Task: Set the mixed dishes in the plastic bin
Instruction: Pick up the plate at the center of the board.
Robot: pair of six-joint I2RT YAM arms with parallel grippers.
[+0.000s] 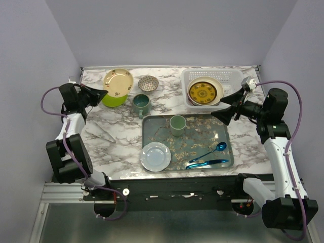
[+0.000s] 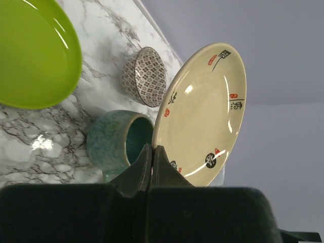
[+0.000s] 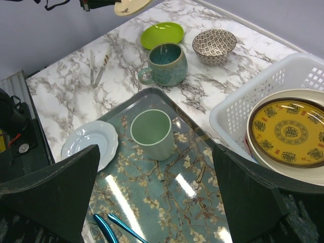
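My left gripper (image 1: 99,94) is shut on the rim of a cream plate (image 1: 118,81) with red and black marks and holds it tilted above the table; the left wrist view shows the jaws (image 2: 152,153) pinching its edge (image 2: 205,116). A lime green plate (image 1: 115,99) lies below it. A speckled bowl (image 1: 148,83) and a dark teal mug (image 1: 142,105) stand nearby. The white plastic bin (image 1: 230,76) at back right holds an amber-yellow plate (image 1: 205,92) on a cream one. My right gripper (image 1: 227,110) is open and empty beside the bin, above the tray (image 3: 156,152).
A patterned tray (image 1: 223,136) at front centre holds a green cup (image 1: 177,124), a pale blue plate (image 1: 155,156) on its corner and blue cutlery (image 1: 207,155). Clear tongs (image 1: 100,131) lie on the marble at left. Walls close in behind and at both sides.
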